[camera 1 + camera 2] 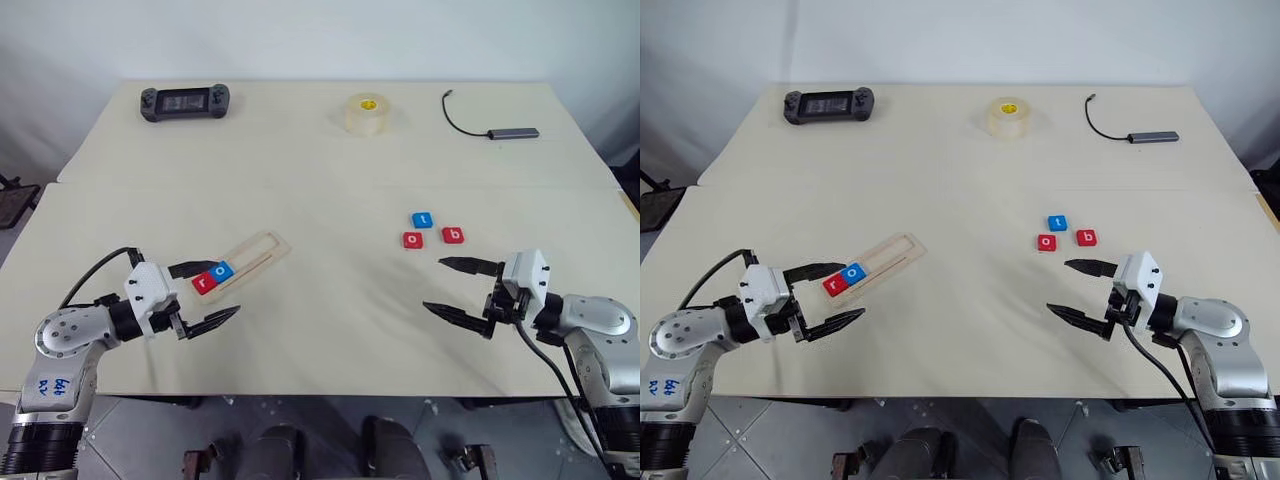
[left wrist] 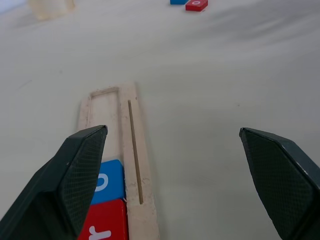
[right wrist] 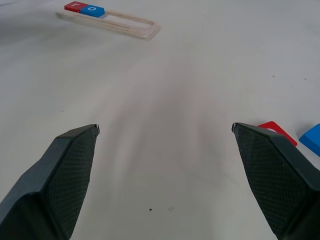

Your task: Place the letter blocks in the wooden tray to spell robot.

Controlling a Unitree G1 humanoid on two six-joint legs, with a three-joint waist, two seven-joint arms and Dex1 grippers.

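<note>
- Cream, matte table top (image 1: 330,180), two slabs butted along a seam across the middle; far edge against a pale wall.
- Silver-and-white left arm with blue handwriting on its shell, too small to read; left gripper (image 1: 209,295) spread wide, empty, black tapered fingers (image 2: 75,170) with a fine cross-hatched grip texture, straddling the near end of the tray from above.
- Matching right arm at the other side; right gripper (image 1: 458,290) likewise spread wide and empty, hovering over bare table just short of the loose blocks.
- Pale rough-sawn wooden tray (image 1: 262,252), long and narrow, lying diagonally left of centre; raised rim, thin slot along one long side; near end hidden behind the left finger.
- Dark grey handheld game console (image 1: 185,102) at the far left corner, screen dark, rounded grips.
- Translucent yellowish tape roll (image 1: 367,113) at far centre, yellow label on the core, printing illegible.
- Grey slab-shaped USB hub (image 1: 513,133) with a curved black cable, far right.
- Flat rounded-square letter blocks, glossy, white lowercase letters:
- Red "r" block (image 1: 207,282) in the tray's near end, partly cut off in the left wrist view.
- Blue "o" block (image 1: 223,270) touching it, next slot along.
- Blue "t" block (image 1: 423,219) loose on the table right of centre.
- Red "o" block (image 1: 413,240) just beside and nearer than the "t".
- Red "b" block (image 1: 453,235) next to that, near the right gripper.
</note>
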